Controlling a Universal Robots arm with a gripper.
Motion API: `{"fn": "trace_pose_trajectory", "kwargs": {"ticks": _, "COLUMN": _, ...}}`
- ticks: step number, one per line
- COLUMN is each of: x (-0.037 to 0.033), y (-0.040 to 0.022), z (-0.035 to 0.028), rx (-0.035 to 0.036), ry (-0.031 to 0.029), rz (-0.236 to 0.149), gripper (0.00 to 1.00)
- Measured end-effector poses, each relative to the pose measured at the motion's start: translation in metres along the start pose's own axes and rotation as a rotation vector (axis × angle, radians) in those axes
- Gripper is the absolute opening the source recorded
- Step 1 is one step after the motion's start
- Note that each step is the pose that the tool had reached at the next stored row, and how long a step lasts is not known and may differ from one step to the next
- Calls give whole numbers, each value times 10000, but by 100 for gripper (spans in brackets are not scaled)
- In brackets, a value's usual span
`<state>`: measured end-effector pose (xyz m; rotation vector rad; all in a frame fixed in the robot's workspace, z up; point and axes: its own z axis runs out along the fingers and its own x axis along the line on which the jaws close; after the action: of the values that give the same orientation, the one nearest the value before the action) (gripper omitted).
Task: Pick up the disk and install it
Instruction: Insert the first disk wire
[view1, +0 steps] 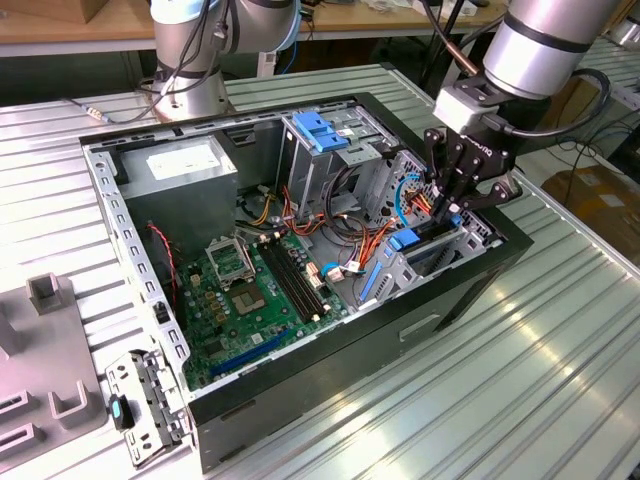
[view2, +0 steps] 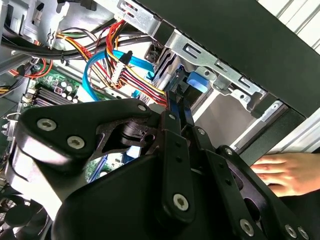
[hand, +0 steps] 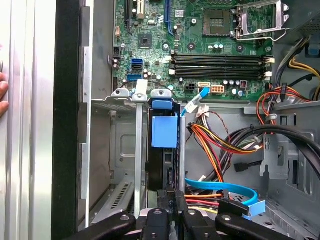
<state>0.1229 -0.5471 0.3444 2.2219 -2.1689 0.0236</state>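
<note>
- Blue rails and a blue tab mark the disk, which we see standing on edge in a slot of the metal drive cage at the corner of the open computer case.
- Our gripper hangs over that cage in the exterior view, its black fingers drawn close together on the disk's near edge in the first wrist view; we take it to be clamped on the disk.
- We see the green motherboard lying past the cage, and bundles of red, yellow and orange wires beside the disk.
- We note a thin blue cable looping near the cage in the second wrist view.
- We see a person's hand resting outside the case wall.
- We see the case sitting on a ribbed metal table.
</note>
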Motion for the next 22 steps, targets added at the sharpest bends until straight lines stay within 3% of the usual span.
{"fn": "trace_pose_trajectory", "kwargs": {"ticks": 14, "x": -6, "y": -15, "z": -24, "rx": -2, "ry": 0, "rz": 38, "gripper": 17}}
{"fn": "trace_pose_trajectory", "kwargs": {"ticks": 22, "x": -8, "y": -16, "z": 23, "rx": -6, "ry": -1, "rz": 48, "gripper": 17}}
